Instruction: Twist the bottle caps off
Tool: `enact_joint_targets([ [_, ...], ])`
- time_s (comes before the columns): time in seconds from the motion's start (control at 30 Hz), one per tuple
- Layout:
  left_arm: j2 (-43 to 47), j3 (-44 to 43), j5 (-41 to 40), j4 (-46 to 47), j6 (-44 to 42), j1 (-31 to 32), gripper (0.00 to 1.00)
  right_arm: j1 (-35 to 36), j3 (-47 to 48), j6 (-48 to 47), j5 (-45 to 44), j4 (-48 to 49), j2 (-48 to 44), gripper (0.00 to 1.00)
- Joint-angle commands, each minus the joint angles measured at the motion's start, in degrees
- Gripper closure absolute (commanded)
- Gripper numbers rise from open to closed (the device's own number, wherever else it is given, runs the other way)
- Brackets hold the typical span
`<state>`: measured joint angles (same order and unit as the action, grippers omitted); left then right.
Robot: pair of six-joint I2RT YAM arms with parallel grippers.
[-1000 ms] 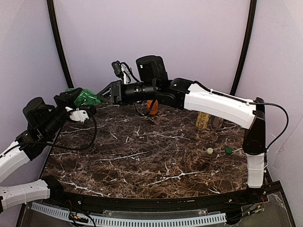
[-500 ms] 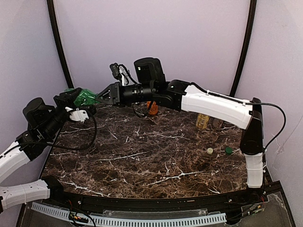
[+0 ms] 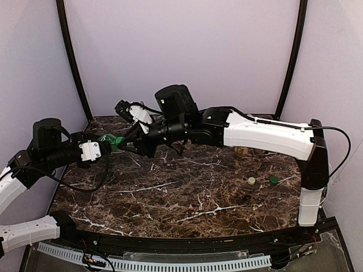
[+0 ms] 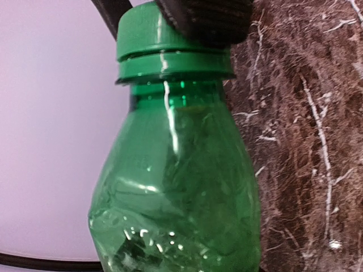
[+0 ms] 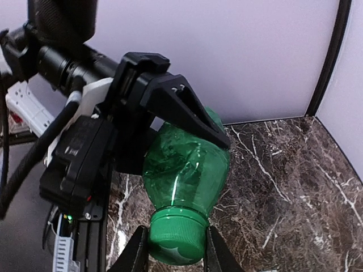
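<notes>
The green bottle (image 3: 109, 139) is held in the air over the table's back left, between both grippers. My left gripper (image 3: 102, 143) is shut on its body; its black fingers (image 5: 182, 106) clamp the body (image 5: 187, 164) in the right wrist view. My right gripper (image 5: 176, 250) is shut on the green cap (image 5: 176, 238). The bottle (image 4: 176, 187) fills the left wrist view, with a right finger (image 4: 207, 20) on the cap (image 4: 161, 42). The yellow bottle (image 3: 243, 150) peeks out from under the right arm. The orange and clear bottles are hidden.
Two loose caps lie on the dark marble table (image 3: 187, 192) at the right: a pale one (image 3: 251, 181) and a green one (image 3: 274, 181). The right arm (image 3: 261, 133) stretches across the back of the table. Lilac walls enclose it.
Both grippers have come down and a little toward the front with the green bottle between them. The right arm has lowered and now hides the orange bottle.
</notes>
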<state>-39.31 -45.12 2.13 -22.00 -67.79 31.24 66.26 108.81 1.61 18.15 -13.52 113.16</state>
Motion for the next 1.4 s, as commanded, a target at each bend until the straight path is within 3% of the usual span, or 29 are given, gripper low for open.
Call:
enact_joint_targets([
  [0.0, -0.5, -2.7, 19.2, -13.9, 11.6, 0.8, 0.83, 3.3, -4.0, -27.7, 0.3, 3.5, -4.3, 1.0],
  [0.23, -1.1, -4.7, 29.9, -17.7, 17.9, 0.8, 0.83, 5.4, -8.0, -51.8, 4.3, -3.1, -6.2, 1.0],
  [0.53, -1.3, -4.6, 33.1, -18.5, 19.0, 0.8, 0.82, 7.1, -9.3, -65.4, -3.4, -7.2, -6.5, 1.0],
  [0.8, -1.2, -4.2, 31.7, -17.9, 18.7, 0.8, 0.83, 7.4, -16.9, -60.8, -7.0, 4.8, -12.0, 0.49],
  [1.03, -0.6, -2.9, 30.1, -15.9, 18.2, 0.8, 0.82, 6.4, -27.3, -45.5, -6.1, 16.8, -20.8, 0.25],
  [1.17, 0.0, -1.2, 23.8, -9.2, 19.3, 0.8, 0.83, 4.9, -25.6, -24.3, -10.0, 18.0, -21.4, 0.06],
  [1.23, 0.4, 0.0, 18.7, -4.1, 19.6, 0.8, 0.82, 3.3, -22.0, -9.0, -13.0, 16.9, -20.3, 0.05],
  [1.37, 0.4, 1.9, 8.3, 6.5, 18.7, 0.8, 0.83, -0.1, -16.2, 20.4, -14.5, 11.8, -17.2, 0.15],
])
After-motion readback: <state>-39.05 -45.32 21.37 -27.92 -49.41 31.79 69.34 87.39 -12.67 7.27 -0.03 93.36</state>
